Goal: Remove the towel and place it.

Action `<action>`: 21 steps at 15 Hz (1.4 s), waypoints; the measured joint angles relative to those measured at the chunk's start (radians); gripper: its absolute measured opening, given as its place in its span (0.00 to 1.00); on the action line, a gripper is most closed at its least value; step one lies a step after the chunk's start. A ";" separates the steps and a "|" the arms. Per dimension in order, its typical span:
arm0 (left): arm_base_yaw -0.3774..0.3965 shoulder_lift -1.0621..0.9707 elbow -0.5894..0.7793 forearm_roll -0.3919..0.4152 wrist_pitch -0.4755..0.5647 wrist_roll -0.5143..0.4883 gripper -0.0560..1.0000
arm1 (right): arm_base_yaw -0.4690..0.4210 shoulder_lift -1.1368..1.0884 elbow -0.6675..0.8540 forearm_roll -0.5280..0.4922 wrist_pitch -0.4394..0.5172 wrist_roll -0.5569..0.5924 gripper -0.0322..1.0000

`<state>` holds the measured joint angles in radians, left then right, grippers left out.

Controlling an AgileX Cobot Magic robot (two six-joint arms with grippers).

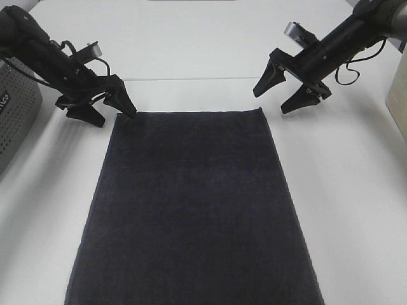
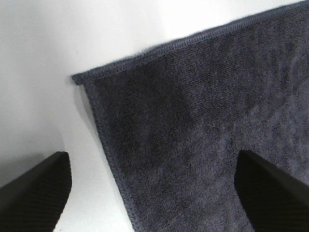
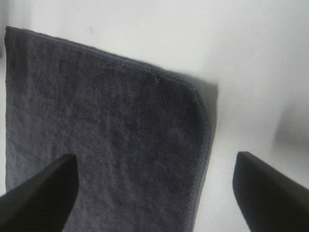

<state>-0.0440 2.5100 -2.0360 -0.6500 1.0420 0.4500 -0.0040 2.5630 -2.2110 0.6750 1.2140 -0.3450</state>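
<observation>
Here, your left gripper (image 1: 113,115) and right gripper (image 1: 272,101) hang spread and empty, each straddling a far corner of the towel (image 1: 191,210), likely to pinch it.

High exterior view down over the towel (image 1: 191,210); 2 close wrist views above its far corners.

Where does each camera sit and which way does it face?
Exterior high: above the table, looking down on the towel; left gripper and right gripper show.
Left wrist: on the left arm, facing a towel corner; its fingertips show.
Right wrist: on the right arm, facing another corner; fingertips show.
Shared: the towel.
</observation>
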 joint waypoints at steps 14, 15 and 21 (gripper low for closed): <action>-0.097 0.036 -0.013 -0.061 0.001 0.027 0.86 | 0.049 0.057 -0.009 -0.067 0.001 0.036 0.84; -0.111 0.036 -0.013 -0.064 0.001 0.030 0.86 | 0.056 0.066 -0.011 -0.053 0.001 0.047 0.84; -0.140 0.037 -0.013 -0.066 -0.006 0.030 0.86 | 0.112 0.087 -0.020 -0.012 -0.012 0.063 0.79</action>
<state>-0.1840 2.5470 -2.0490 -0.7160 1.0360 0.4800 0.1080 2.6500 -2.2310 0.6630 1.2020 -0.2820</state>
